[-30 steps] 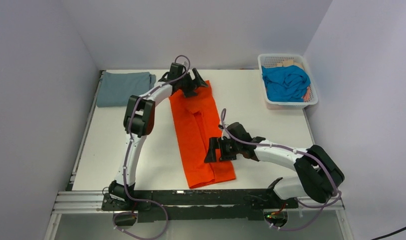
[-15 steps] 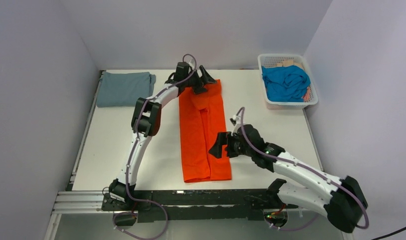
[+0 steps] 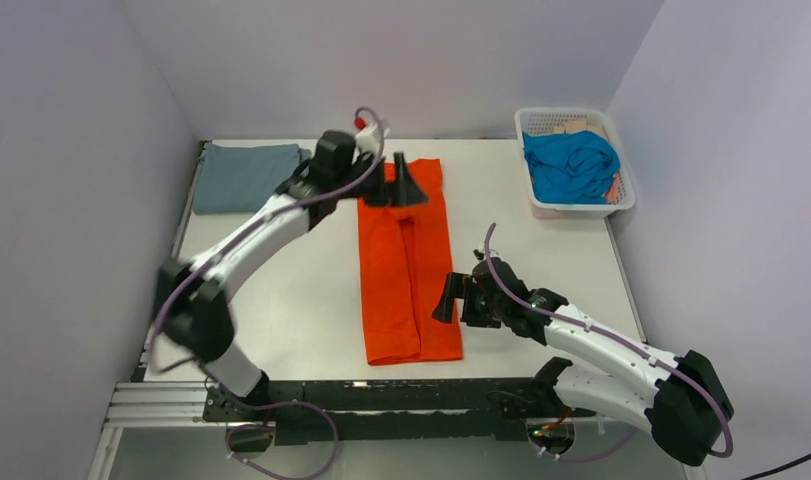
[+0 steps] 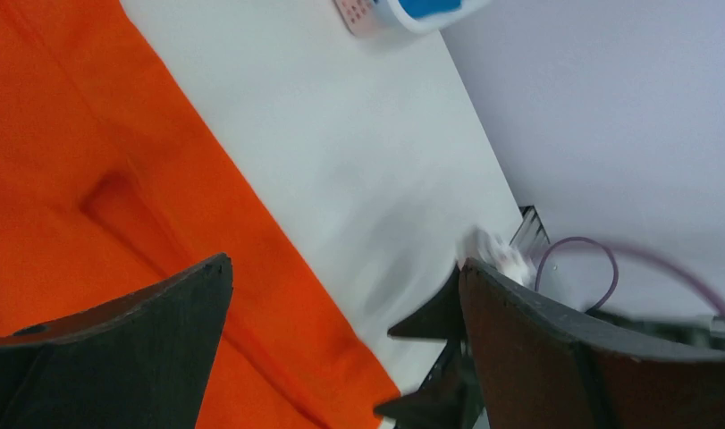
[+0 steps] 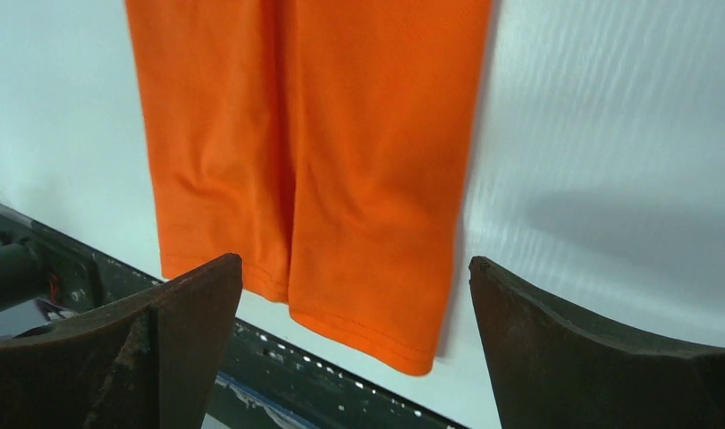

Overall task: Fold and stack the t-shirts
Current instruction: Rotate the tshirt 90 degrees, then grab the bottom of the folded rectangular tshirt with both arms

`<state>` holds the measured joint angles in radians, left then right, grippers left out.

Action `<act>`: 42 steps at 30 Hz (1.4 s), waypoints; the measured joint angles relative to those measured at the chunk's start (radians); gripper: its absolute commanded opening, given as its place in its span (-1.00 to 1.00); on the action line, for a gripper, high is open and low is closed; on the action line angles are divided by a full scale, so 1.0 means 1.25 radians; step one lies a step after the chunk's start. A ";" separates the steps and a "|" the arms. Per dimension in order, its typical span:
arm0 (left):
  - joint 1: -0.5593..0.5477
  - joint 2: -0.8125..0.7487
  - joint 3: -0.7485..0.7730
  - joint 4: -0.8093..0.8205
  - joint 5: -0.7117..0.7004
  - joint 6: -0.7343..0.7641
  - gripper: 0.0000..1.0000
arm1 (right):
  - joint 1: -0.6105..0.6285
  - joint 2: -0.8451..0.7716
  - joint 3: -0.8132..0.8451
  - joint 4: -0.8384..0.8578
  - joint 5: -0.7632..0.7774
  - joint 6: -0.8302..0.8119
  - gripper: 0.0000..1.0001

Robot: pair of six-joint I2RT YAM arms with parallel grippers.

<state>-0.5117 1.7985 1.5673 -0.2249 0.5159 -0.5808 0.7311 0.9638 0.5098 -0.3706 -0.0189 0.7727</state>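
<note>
The orange t-shirt (image 3: 409,262) lies flat as a long narrow strip down the middle of the table, both sides folded in. It also shows in the left wrist view (image 4: 81,223) and the right wrist view (image 5: 341,143). My left gripper (image 3: 401,188) is open and empty high above the strip's far end. My right gripper (image 3: 449,299) is open and empty at the strip's right edge, near its hem. The grey-blue t-shirt (image 3: 246,176) lies folded at the far left. The turquoise t-shirt (image 3: 571,163) is bunched in the basket.
A white lattice basket (image 3: 621,205) stands at the far right corner. Black rails (image 3: 381,395) run along the table's near edge. Walls close in on the left, back and right.
Both grippers have let go of the orange shirt and lifted. The left arm has swung out to the left. The right gripper has drawn a little right of the strip.
</note>
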 measured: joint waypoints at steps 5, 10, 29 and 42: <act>-0.081 -0.408 -0.462 0.035 -0.100 -0.012 0.99 | -0.009 -0.001 -0.011 -0.035 -0.041 0.025 0.96; -0.163 -0.507 -0.737 -0.040 -0.200 -0.073 0.94 | -0.011 -0.037 -0.033 -0.067 -0.076 0.038 0.93; -0.283 -0.382 -0.835 -0.022 -0.119 -0.184 -0.31 | -0.013 -0.004 -0.141 0.006 -0.198 0.139 0.07; -0.287 -0.314 -0.803 -0.027 -0.097 -0.175 -1.00 | -0.013 0.039 -0.147 0.023 -0.201 0.148 -1.00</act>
<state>-0.8700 1.4063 0.5632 -0.2584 0.3950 -0.7998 0.7147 1.0126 0.3264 -0.3416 -0.2703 0.9573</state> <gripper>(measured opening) 0.022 0.060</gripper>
